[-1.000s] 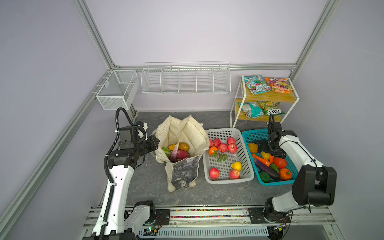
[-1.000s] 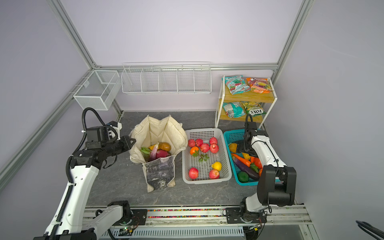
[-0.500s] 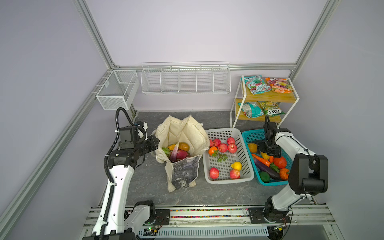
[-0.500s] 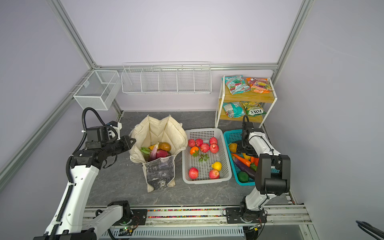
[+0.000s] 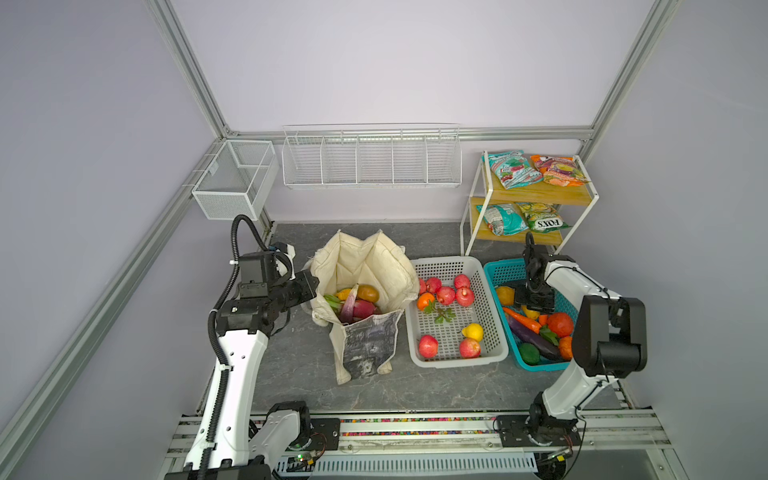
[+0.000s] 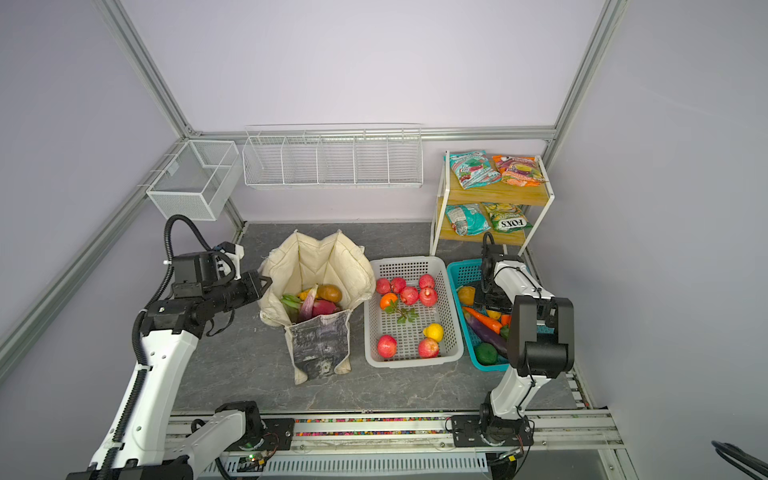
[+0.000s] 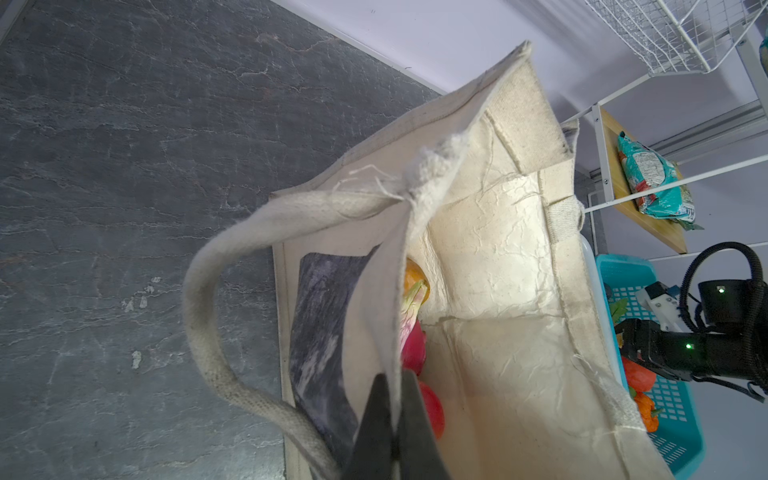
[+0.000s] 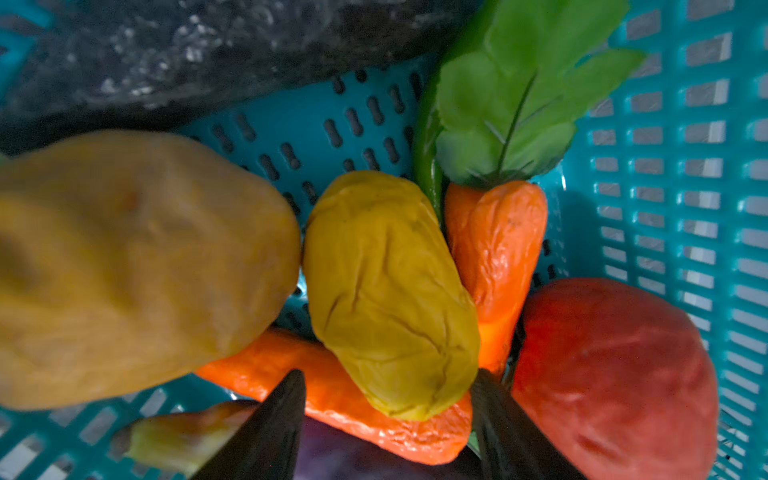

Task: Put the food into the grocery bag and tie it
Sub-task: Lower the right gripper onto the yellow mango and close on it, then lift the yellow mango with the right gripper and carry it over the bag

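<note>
Right pincer [image 8: 386, 376] straddles yellow piece [image 8: 386, 282], carrots [image 8: 494, 245] crowding beside.

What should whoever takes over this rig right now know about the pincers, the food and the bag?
Left pincer: shut on the grocery bag rim, holding it open.
Right pincer: open, astride a yellow piece in the teal basket, no grip yet.
Done: dragon fruit and a few other pieces lie in the bag.
Left: more produce in the teal basket, teal snack packet on the shelf, handles untied.
</note>
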Controlling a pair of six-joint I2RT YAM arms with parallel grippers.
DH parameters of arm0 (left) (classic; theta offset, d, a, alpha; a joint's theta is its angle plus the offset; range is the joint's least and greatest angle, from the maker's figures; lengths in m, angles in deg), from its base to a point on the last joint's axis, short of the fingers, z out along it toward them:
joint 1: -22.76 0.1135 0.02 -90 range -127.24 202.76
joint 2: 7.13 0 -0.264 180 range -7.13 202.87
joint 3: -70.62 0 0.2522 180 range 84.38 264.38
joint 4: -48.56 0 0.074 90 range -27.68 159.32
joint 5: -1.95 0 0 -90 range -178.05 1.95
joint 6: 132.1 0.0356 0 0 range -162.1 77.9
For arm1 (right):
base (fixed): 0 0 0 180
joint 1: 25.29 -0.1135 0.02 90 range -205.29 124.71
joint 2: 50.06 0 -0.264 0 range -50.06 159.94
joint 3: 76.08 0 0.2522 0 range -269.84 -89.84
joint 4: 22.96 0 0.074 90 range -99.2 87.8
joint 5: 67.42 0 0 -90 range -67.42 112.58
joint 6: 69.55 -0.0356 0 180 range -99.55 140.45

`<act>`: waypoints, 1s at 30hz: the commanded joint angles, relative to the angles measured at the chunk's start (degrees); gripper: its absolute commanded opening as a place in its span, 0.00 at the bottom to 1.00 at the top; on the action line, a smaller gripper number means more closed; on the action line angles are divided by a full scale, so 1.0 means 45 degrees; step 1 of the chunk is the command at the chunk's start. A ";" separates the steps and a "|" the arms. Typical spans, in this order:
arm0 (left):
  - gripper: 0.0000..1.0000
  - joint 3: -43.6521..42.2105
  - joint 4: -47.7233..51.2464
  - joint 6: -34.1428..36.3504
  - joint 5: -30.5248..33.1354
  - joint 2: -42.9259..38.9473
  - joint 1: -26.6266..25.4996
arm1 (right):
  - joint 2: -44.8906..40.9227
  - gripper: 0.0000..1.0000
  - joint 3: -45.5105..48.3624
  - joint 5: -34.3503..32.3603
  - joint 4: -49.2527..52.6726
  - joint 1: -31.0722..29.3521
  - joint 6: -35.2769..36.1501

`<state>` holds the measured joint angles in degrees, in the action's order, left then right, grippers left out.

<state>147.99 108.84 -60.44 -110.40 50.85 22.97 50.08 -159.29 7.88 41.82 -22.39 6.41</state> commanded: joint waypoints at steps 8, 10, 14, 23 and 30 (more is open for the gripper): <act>0.00 -0.0074 -0.0182 0.0211 -0.0007 -0.0001 -0.0066 | 0.0733 0.69 -0.0275 0.0057 -0.0109 0.0040 -0.0242; 0.00 -0.0074 -0.0183 0.0210 0.0003 0.0000 -0.0066 | 0.0807 0.69 -0.0318 -0.0043 -0.0133 0.0040 -0.0258; 0.00 -0.0074 -0.0201 0.0210 0.0004 0.0021 -0.0066 | 0.1006 0.65 -0.0520 -0.0054 -0.0128 0.0038 -0.0220; 0.00 -0.0035 -0.0114 0.0230 0.0005 0.0023 -0.0066 | 0.0945 0.46 -0.0817 0.0063 0.0056 0.0030 -0.0275; 0.00 0.0024 -0.0065 0.0201 -0.0014 0.0012 -0.0066 | -0.0593 0.40 -0.0934 0.0262 0.0750 0.0021 -0.0642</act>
<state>147.99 108.84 -60.44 -110.40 50.85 22.97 52.66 -162.06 8.45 42.61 -22.37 4.81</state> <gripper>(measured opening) 0.047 0.444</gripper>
